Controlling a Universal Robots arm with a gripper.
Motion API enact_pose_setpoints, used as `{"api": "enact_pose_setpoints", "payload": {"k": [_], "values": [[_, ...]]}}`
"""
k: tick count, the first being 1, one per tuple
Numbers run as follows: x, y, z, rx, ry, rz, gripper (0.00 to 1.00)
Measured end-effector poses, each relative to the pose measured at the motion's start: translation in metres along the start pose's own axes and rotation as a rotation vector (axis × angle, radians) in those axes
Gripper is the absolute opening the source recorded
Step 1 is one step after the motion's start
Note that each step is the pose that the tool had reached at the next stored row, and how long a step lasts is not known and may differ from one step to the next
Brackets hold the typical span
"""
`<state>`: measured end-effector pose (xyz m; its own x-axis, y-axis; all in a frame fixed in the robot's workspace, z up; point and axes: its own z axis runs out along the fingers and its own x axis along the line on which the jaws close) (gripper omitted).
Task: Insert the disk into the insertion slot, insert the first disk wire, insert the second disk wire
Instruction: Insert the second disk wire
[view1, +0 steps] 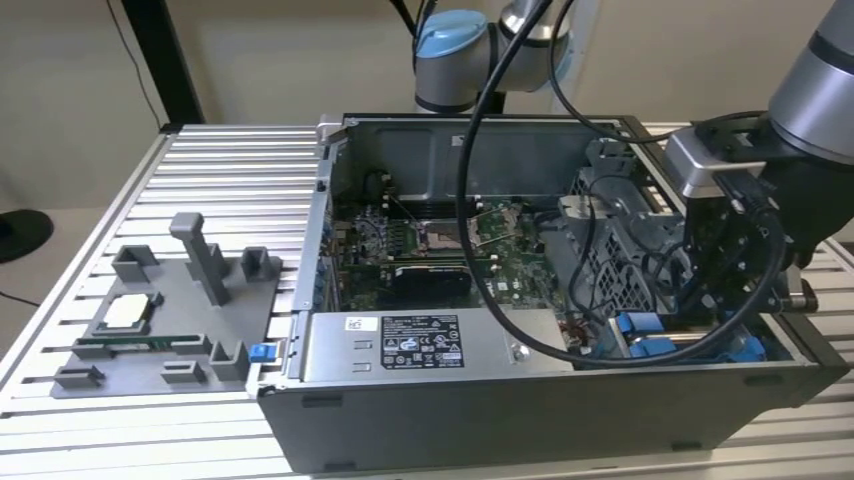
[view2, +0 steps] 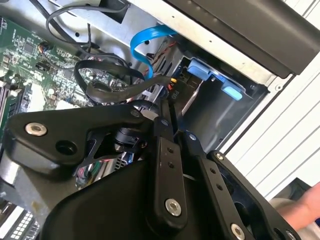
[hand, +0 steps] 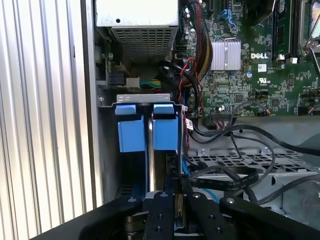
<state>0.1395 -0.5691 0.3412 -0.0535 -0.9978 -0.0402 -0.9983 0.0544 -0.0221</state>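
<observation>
The disk (hand: 147, 134), edge-on in its blue plastic carrier, stands upright inside the grey sheet-metal slot (hand: 107, 145) at the corner of the open computer case (view1: 534, 410), directly ahead of the pincer (hand: 176, 192). The pincer's black fingers (hand: 161, 215) sit close together just behind the disk's rear edge; whether they pinch anything I cannot tell. In the exterior view the arm (view1: 814, 90) reaches down into the case at the exterior view's right, wrist pointing into the slot. A flat blue cable (view2: 142, 47) curves near the slot. The case rests on a ribbed aluminium desk (view1: 227, 170).
</observation>
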Motion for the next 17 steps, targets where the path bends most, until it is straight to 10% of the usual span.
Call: {"api": "enact_pose_setpoints", "payload": {"k": [17], "values": [[-0.0012, 0.0003, 0.01, 0.0049, 0.0102, 0.0, 0.0]]}}
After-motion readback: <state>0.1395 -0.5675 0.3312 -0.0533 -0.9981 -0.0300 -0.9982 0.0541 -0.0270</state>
